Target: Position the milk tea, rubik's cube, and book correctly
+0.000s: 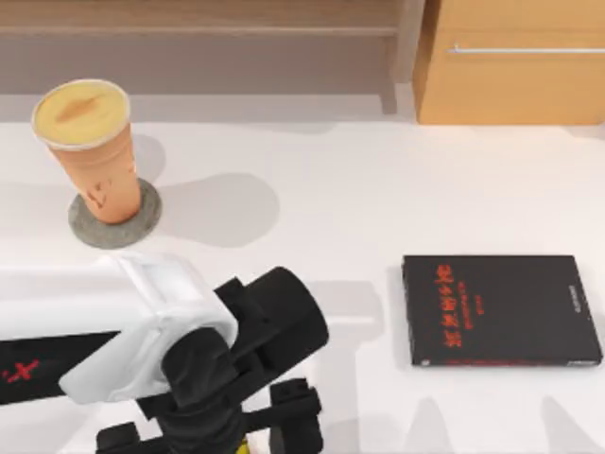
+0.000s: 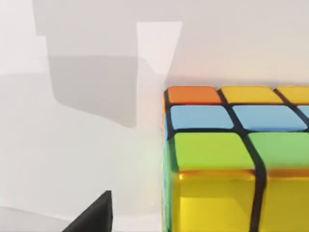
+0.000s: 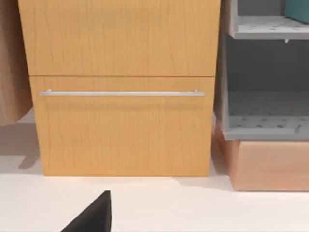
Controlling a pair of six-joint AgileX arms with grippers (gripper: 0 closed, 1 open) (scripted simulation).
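Left gripper (image 1: 248,437) low at 6 o'clock on the table, poised over the cube (image 2: 236,159) — a sliver of yellow between the fingers in the top view; finger spread not readable, so cannot tell whether wide, narrow or closed on it; from the left wrist, cube close up, resting on the white table (image 1: 359,189), orange, yellow, blue and green tiles on top, yellow face toward the camera. Right arm parked, facing the wooden drawer (image 3: 120,125). Milk tea (image 1: 93,151) upright on a grey coaster (image 1: 142,219) at 10 o'clock; black book (image 1: 501,310) flat at 3 o'clock; a teal corner up on the grey shelf (image 3: 265,29) from the right wrist, not the book. Cube judged light, rigid, glossy and a bit slippery — best pinched across two opposite flat faces, squarely at mid-height, never corner to corner; cup top-heavy, probably easy to tip.
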